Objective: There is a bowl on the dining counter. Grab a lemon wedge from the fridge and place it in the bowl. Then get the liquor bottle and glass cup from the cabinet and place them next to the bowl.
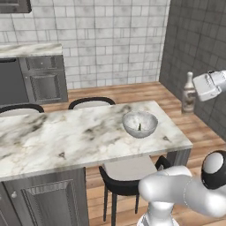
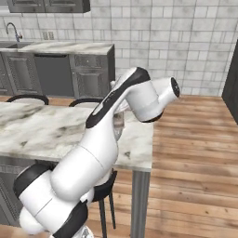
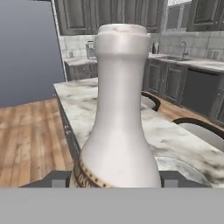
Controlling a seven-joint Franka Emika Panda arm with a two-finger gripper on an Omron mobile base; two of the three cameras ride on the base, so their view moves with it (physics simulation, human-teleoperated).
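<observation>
- Our pincer (image 3: pixel 116 178) is clamping the liquor bottle (image 1: pixel 189 93) high on its body, one dark tip showing at each side of it in the hand view.
- We are holding the bottle upright in the air, off the right end of the tabletop (image 1: pixel 66 137) and apart from it, above the wooden floor (image 1: pixel 194 128).
- The bottle is showing a brownish-grey body with a patterned label band, narrowing into a long pale neck with a flat cap.
- The bowl (image 1: pixel 140 124) is sitting near the tabletop's right end, pale and speckled inside, with the tiny dark lemon wedge (image 1: pixel 140 127) lying in it.
</observation>
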